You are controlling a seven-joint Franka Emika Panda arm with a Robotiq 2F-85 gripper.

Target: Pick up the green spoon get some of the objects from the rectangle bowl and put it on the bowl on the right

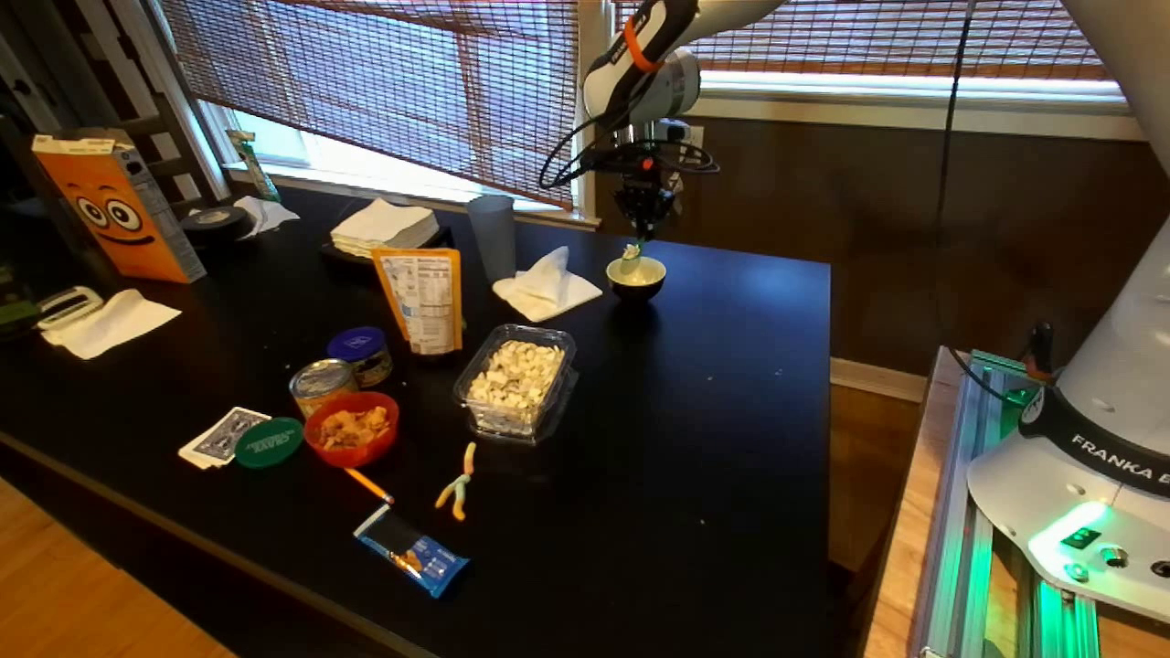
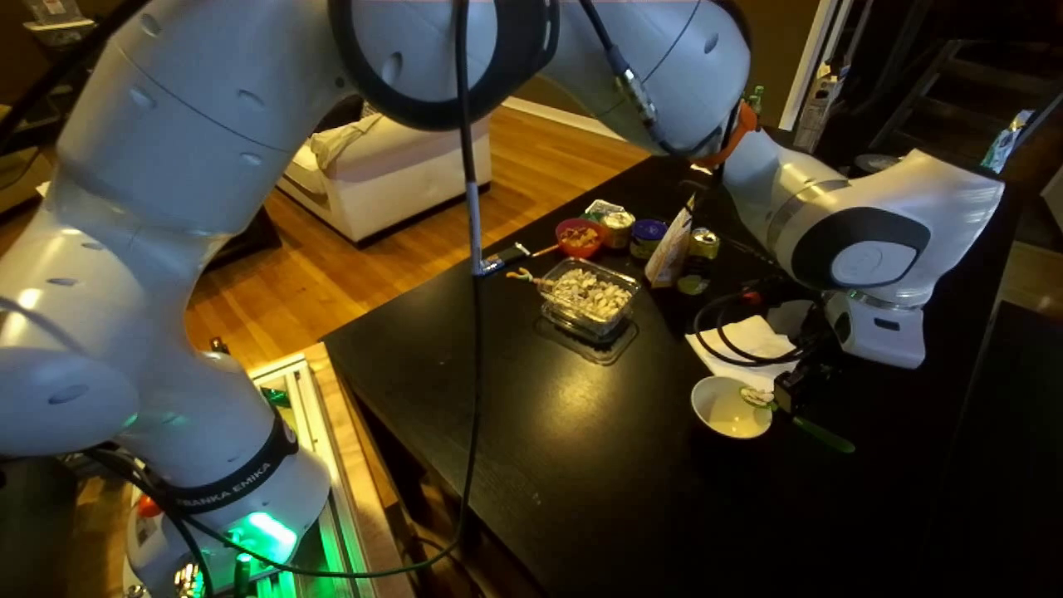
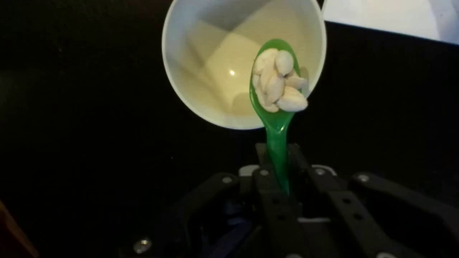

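Observation:
My gripper (image 3: 278,152) is shut on the handle of the green spoon (image 3: 277,123). The spoon's bowl end carries several whitish nuts (image 3: 276,80) and is over the round white-inside bowl (image 3: 211,86). That bowl looks empty inside. In the exterior views the gripper (image 1: 643,224) (image 2: 785,397) is just above and beside the bowl (image 1: 637,291) (image 2: 729,415). The spoon handle (image 2: 824,434) sticks out behind the fingers. The clear rectangular container (image 1: 503,428) (image 2: 573,324) holds many whitish pieces (image 1: 518,373) and stands on the black table, apart from the gripper.
A white napkin (image 1: 548,291) lies beside the bowl, with a grey cup (image 1: 494,238) behind it. A pouch (image 1: 425,302), cans (image 1: 322,382), a red bowl (image 1: 370,452), a blue wrapper (image 1: 416,553) and an orange box (image 1: 128,210) stand or lie farther along the table.

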